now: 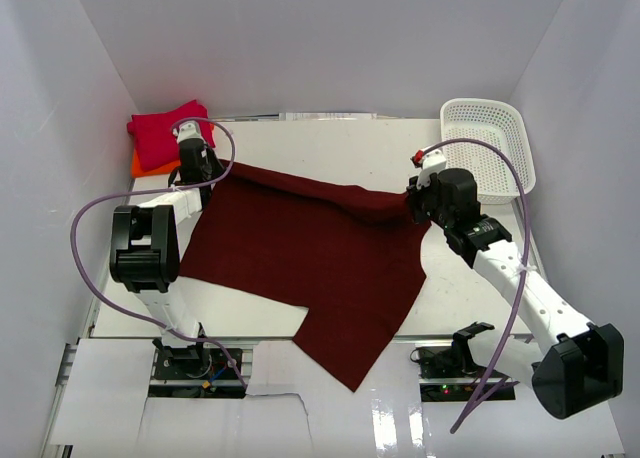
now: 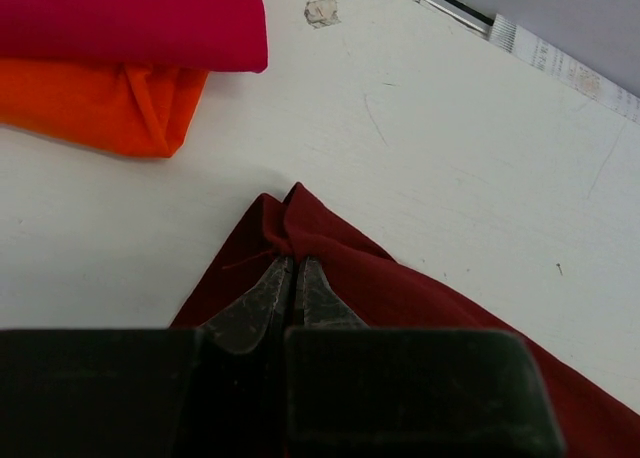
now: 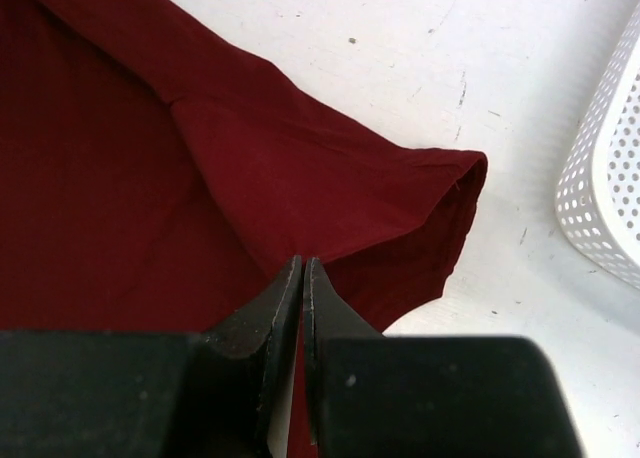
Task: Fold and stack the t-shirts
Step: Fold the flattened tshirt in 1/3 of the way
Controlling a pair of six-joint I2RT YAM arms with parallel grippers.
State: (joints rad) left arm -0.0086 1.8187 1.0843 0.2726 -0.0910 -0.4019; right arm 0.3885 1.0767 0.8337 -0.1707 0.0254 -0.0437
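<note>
Far-left corner of table (image 1: 330, 148): 2 folded shirts in a stack, crimson t-shirt (image 1: 168, 133) on top of orange t-shirt (image 1: 141, 165), with the orange edge showing underneath on the near side. Just right of the stack, the left gripper (image 2: 293, 270) has its fingers pressed together on a bunched corner of the maroon t-shirt (image 1: 300, 248). The cloth puckers at the tips, and the corner sits low over the table, near the stack but apart from it. The maroon t-shirt lies spread over the middle of the table between the 2 arms. Its far edge runs as a raised ridge from one gripper to the other. Its near part narrows to a point that reaches past the table's near edge, between the 2 arm bases. Right side: right gripper (image 3: 302, 268) fingers are closed, pinching maroon cloth at the neck and shoulder end. This end is held up off the table, facing the white mesh basket (image 1: 490, 143). The basket sits at the far-right corner, near the maroon cloth but not touching it.
</note>
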